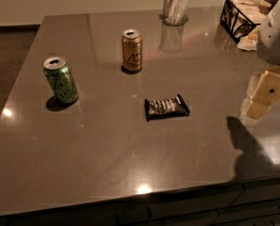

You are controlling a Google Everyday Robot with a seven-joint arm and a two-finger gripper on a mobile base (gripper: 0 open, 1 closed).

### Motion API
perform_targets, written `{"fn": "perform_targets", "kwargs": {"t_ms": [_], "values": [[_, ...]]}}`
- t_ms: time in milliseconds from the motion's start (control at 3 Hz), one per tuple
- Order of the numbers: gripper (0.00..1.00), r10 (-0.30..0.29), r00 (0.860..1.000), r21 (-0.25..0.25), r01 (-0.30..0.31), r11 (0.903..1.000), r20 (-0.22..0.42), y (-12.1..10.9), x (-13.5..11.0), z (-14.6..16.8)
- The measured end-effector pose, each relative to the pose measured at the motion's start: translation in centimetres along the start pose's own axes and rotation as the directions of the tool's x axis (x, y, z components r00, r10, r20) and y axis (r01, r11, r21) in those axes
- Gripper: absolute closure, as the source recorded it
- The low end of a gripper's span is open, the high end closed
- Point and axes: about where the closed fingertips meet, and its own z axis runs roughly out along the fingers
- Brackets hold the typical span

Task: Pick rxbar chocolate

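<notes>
The rxbar chocolate (167,107) is a flat black wrapper with silvery print. It lies flat near the middle of the grey table (106,149), right of centre. My gripper (261,98) is a cream-coloured piece under the white arm (277,29) at the right edge. It hangs above the table to the right of the bar, well apart from it and holding nothing that I can see. Its shadow falls on the table near the front right.
A green can (60,80) stands at the left. A gold can (131,50) stands behind the bar. A clear cup of utensils (175,6) and a black wire basket (243,15) with napkins are at the back. The table's front edge is near.
</notes>
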Motion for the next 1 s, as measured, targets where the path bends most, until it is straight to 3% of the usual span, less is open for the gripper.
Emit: {"fn": "perform_targets", "kwargs": {"t_ms": [333, 1000], "values": [[0.00, 0.000, 1.000, 0.000, 0.000, 1.0000, 0.000, 0.0, 0.0, 0.0], [0.00, -0.054, 0.995, -0.076, 0.060, 0.9953, 0.079, -2.3, -4.4, 3.6]]}}
